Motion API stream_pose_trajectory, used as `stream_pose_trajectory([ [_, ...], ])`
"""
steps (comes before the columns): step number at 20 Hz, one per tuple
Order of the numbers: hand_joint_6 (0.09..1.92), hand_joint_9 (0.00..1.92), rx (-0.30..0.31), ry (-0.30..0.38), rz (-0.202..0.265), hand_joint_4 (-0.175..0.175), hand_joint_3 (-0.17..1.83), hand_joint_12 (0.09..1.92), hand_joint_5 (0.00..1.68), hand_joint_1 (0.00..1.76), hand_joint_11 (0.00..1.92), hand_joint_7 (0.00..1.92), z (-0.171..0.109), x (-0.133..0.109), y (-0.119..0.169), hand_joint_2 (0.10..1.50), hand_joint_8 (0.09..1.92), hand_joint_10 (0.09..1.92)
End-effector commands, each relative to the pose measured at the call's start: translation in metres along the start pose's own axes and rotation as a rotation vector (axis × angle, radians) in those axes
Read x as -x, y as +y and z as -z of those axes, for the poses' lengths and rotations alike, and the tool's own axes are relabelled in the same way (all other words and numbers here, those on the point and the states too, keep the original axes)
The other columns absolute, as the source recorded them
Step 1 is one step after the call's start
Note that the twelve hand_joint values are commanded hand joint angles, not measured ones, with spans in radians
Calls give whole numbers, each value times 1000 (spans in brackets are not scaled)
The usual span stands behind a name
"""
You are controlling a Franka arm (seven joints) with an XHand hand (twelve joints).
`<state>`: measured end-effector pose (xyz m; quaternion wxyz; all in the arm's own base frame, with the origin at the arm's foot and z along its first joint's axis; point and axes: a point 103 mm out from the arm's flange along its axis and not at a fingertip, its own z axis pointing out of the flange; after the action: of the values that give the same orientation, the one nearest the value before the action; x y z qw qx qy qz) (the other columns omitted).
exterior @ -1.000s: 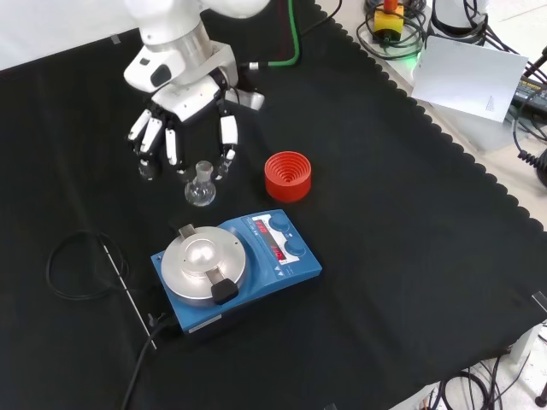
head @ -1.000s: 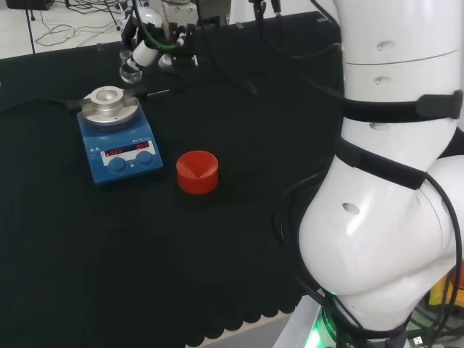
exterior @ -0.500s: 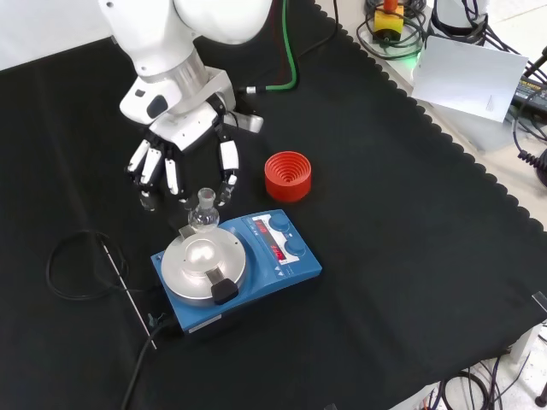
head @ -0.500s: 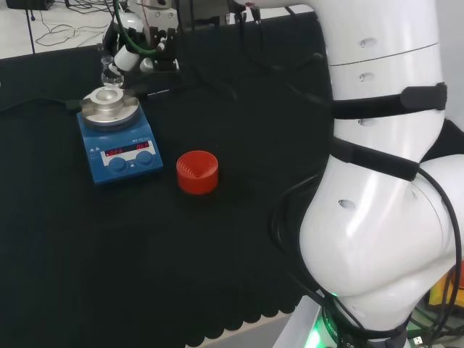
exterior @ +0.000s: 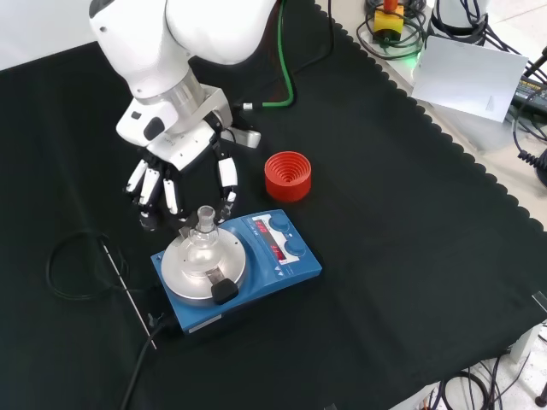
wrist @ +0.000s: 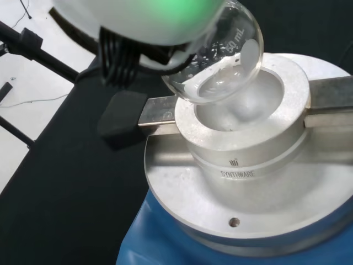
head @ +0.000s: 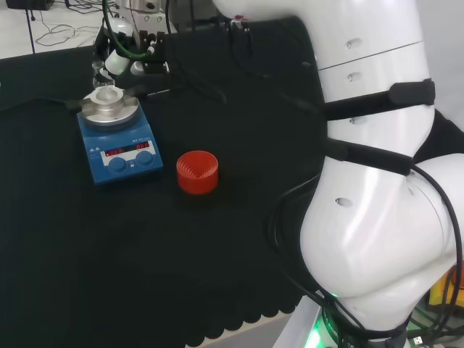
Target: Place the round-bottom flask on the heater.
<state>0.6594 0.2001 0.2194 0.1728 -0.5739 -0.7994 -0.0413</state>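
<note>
- We should lower the round-bottom flask [exterior: 203,242] straight down so its ball sits in the heater's [exterior: 236,268] metal bowl [wrist: 251,110].
- The flask hangs just above that bowl.
- Our hand [exterior: 179,162] pinches the flask's neck with curled fingers [exterior: 227,178].

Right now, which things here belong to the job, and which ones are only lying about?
Job:
- flask, held over the heater's bowl
- heater
- hand, fingers curled round the flask's neck

Lying about:
- red stand, beside the heater
- black cable on the cloth
</note>
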Motion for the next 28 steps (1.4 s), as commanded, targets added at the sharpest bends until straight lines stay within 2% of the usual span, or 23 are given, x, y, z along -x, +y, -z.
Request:
stream_pose_trajectory([
  [1, 822, 690, -30, -2, 2, 162, 838, 1356, 1238, 1129, 339, 444, -11, 1, 10, 581, 675, 581],
  [10, 823, 690, -43, -6, -11, 161, 839, 1354, 1237, 1129, 347, 443, -15, 13, 15, 581, 676, 581],
  [23, 826, 688, -59, -12, -27, 159, 837, 1349, 1234, 1128, 356, 438, -20, 16, 18, 584, 677, 583],
  [28, 841, 686, -68, -10, -35, 170, 818, 1340, 1219, 1120, 363, 431, -25, 20, 20, 599, 681, 585],
])
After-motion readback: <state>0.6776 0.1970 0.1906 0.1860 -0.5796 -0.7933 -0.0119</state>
